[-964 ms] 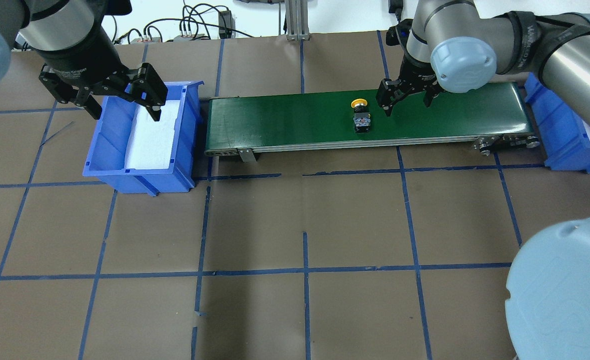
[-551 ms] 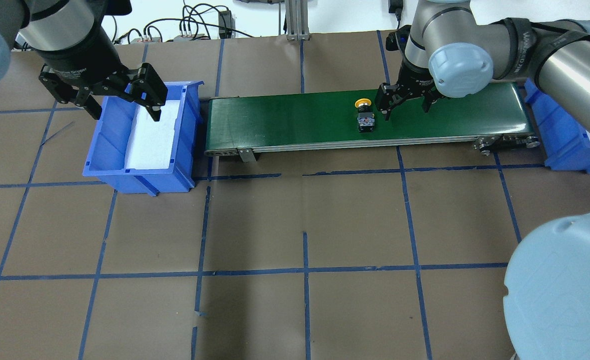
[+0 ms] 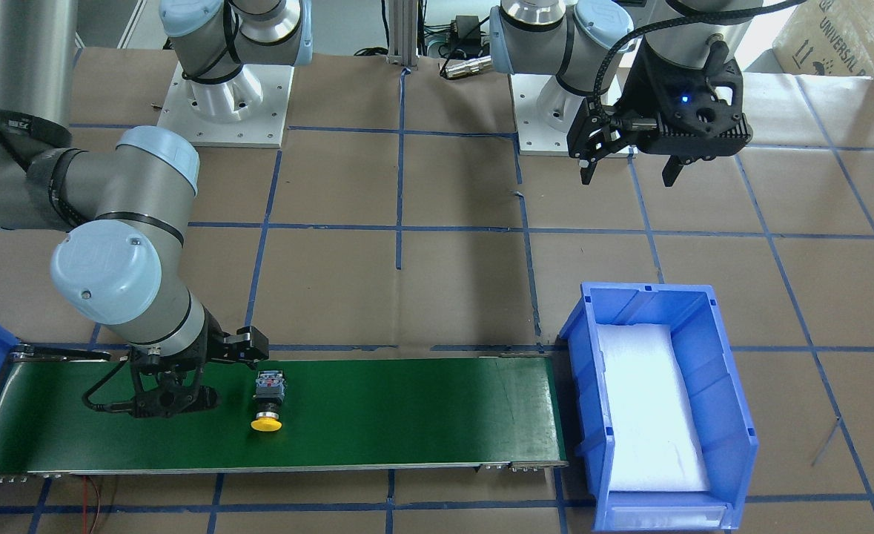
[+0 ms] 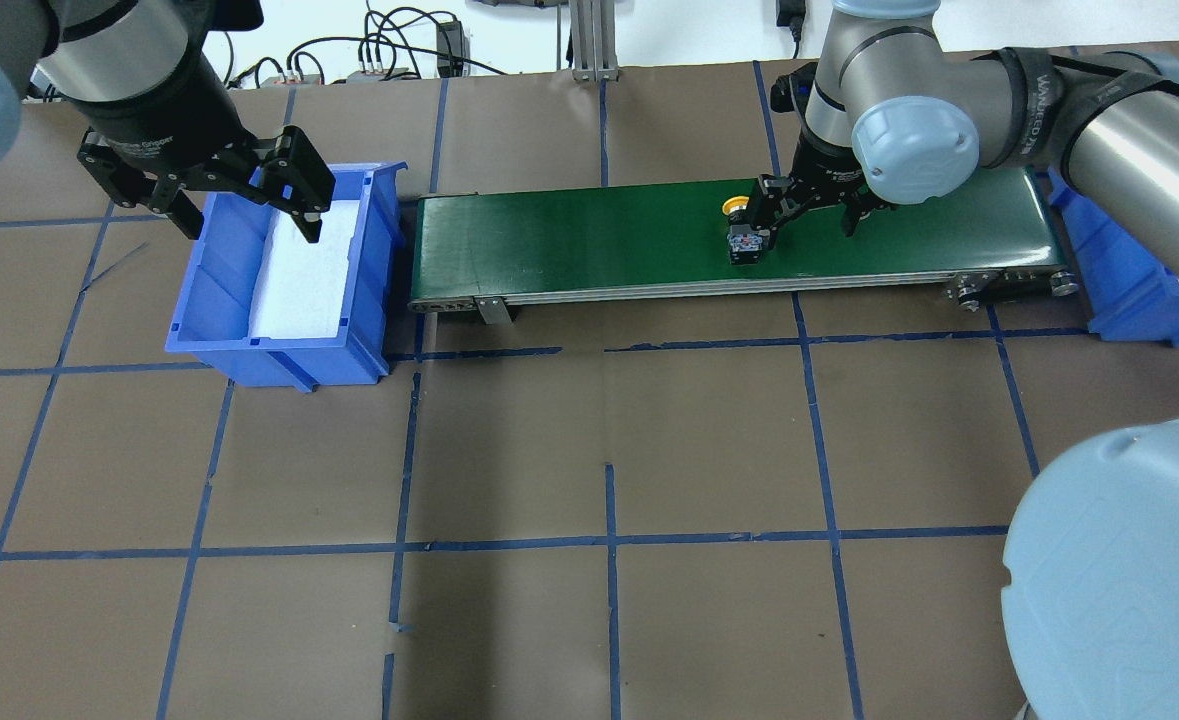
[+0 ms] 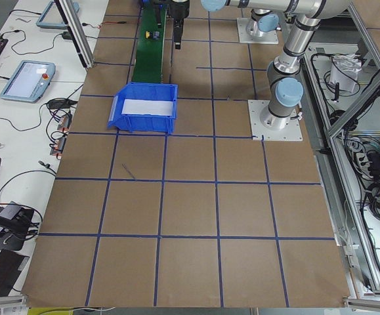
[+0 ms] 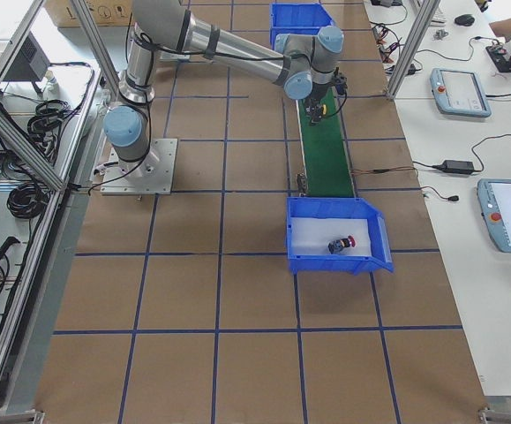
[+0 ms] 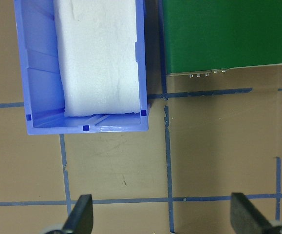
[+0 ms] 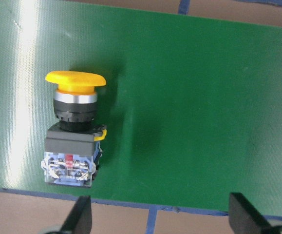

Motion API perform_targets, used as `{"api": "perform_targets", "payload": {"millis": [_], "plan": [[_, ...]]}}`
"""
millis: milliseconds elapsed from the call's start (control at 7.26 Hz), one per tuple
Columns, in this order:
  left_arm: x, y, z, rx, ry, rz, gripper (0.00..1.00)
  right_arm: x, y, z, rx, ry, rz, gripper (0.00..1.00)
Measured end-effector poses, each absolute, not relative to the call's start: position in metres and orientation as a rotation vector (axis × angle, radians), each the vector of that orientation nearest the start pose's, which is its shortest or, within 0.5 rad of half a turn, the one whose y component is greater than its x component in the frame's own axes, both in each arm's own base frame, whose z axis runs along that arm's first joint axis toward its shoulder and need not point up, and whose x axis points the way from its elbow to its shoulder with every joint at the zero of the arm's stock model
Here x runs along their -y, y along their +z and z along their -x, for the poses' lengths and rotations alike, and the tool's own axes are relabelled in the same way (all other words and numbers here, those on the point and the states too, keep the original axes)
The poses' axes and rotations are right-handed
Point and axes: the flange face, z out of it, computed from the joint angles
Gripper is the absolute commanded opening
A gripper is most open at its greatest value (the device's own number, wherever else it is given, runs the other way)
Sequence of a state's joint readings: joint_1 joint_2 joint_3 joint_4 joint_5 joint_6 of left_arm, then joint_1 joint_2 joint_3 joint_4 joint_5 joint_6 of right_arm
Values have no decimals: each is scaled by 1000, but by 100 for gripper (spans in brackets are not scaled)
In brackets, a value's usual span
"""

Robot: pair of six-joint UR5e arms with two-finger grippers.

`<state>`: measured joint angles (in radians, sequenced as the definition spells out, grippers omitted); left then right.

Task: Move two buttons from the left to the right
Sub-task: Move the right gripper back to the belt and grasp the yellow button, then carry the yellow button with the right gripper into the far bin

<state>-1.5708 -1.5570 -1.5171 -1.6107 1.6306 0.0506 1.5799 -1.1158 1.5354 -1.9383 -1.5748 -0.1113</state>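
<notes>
The yellow button lies on its side on the green conveyor belt; it also shows in the front view and the right wrist view. My right gripper is open low over the belt, and the button is level with its left finger, not centred between the jaws. The red button lies in the right blue bin. My left gripper is open and empty, held high above the left blue bin.
The left bin holds only a white foam pad. The right bin stands at the belt's right end. Brown paper with blue tape lines covers the table. Cables and a post stand behind the belt.
The yellow button has travelled right along the belt, up to my right gripper's left finger. The right arm shifted slightly. The left gripper has not moved.
</notes>
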Motion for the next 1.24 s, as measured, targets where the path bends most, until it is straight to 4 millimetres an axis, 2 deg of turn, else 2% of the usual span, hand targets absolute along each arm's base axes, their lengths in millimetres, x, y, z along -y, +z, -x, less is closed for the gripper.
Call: {"api": "perform_targets", "payload": {"millis": [413, 826, 1101, 1239], "plan": [[488, 517, 127, -3080, -40, -77, 100, 641, 273, -140, -3127, 94, 63, 97], [488, 517, 127, -3080, -40, -76, 100, 642, 270, -142, -3114, 96, 23, 97], [488, 517, 127, -3080, -40, -75, 100, 644, 266, -143, -3099, 106, -3, 95], [488, 517, 127, -3080, -40, -74, 100, 645, 262, -144, -3098, 105, -23, 91]]}}
